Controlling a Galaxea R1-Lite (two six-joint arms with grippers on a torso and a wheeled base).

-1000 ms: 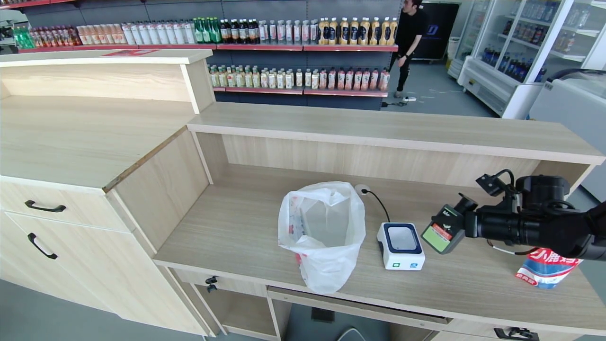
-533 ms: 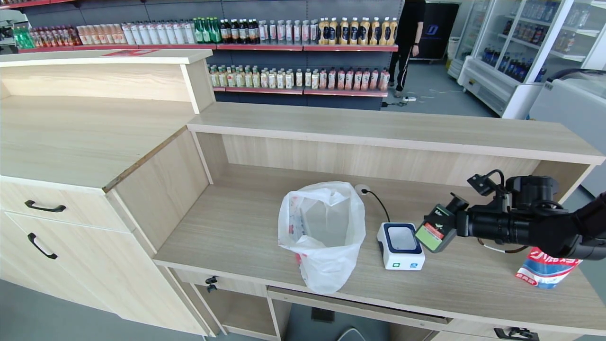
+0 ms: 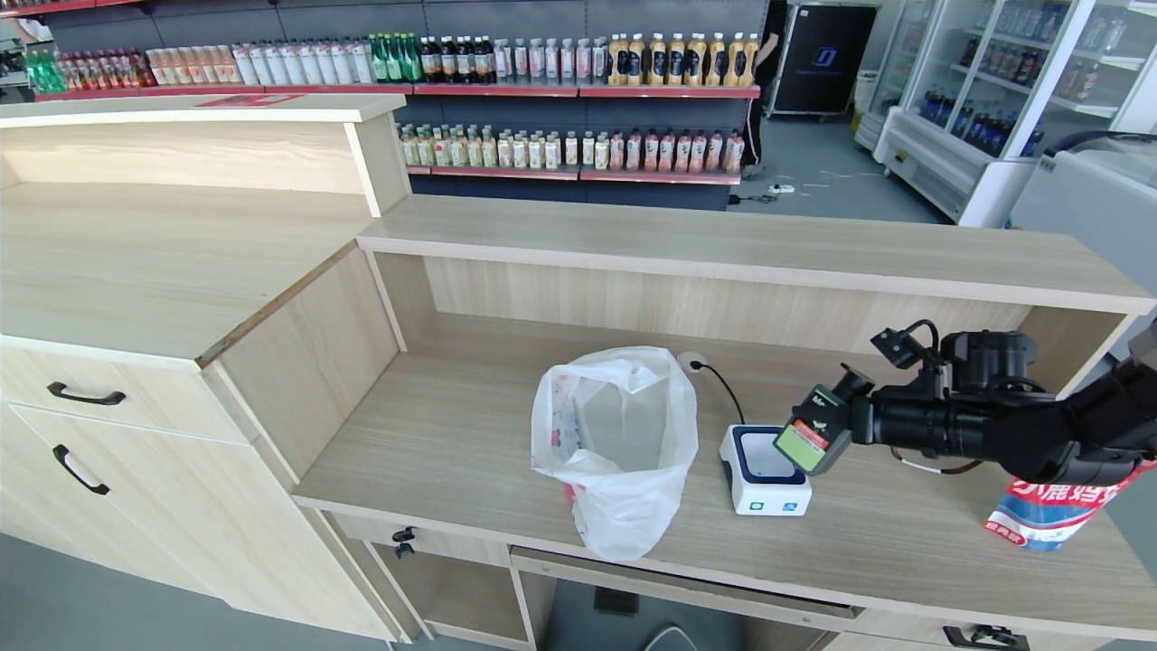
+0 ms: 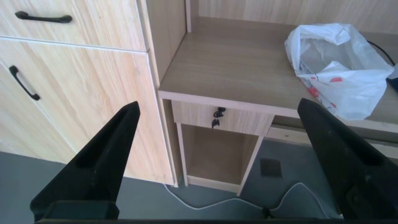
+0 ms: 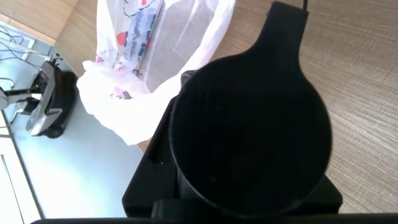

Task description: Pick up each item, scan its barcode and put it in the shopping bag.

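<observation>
Starting from the left: the left gripper (image 4: 219,104) is held high in front of the counter (image 3: 452,434), off its left front corner, and its two fingers (image 4: 93,168) are spread wide apart with nothing between them. From its wrist view you can see the cabinet drawers to one side and the shopping bag (image 4: 339,65) up on the counter top farther off. The bag (image 3: 615,452) is a thin white plastic one with some red print, standing upright around the middle of the counter with its mouth gaping open. Just beside it on the right sits the scanner (image 3: 764,470), a little white box with a dark-rimmed window facing up and a black cable (image 3: 723,384) running back to the wall of the counter. The right gripper (image 3: 836,420) reaches in from the right, pinching a small pack (image 3: 811,434) with a green and red label. The pack is up in the air over the scanner's right edge, tilted, not touching it. Far right, a blue, white and red pouch (image 3: 1039,515) stands on the counter, partly hidden behind the right arm.
</observation>
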